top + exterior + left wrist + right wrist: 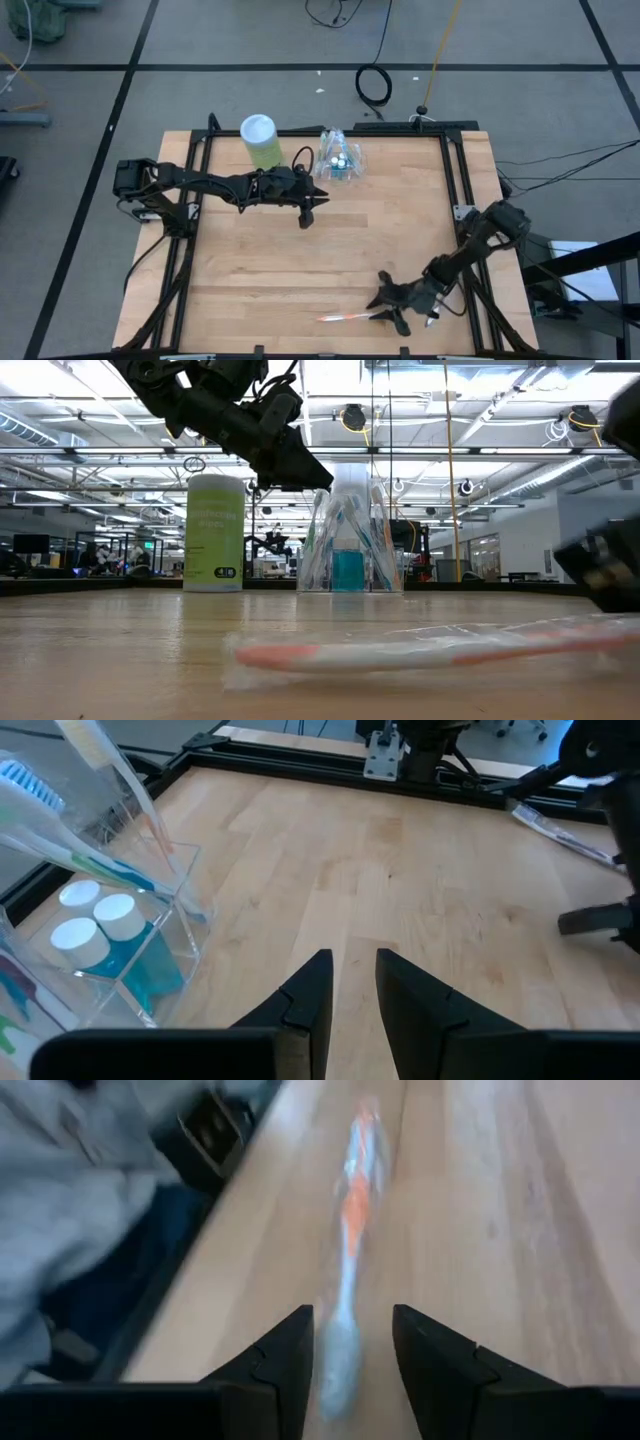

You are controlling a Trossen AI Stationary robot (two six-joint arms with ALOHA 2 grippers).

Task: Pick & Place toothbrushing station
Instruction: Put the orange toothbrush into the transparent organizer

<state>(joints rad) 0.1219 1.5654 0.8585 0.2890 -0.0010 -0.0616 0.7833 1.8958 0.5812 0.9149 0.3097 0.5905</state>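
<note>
While your right pincer straddles the wrapped orange toothbrush on the table, fingers apart, no grip shows. Your left pincer hovers empty, slightly parted, near the clear holder.

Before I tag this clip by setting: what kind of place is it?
Probably a robotics lab or open industrial workspace: a wooden table in a black frame, cables on grey carpet, and exposed ceiling lights over distant workstations.

two dark, jointed arms trailing black cables, each end effector tipped with tapered black fingers.
</note>
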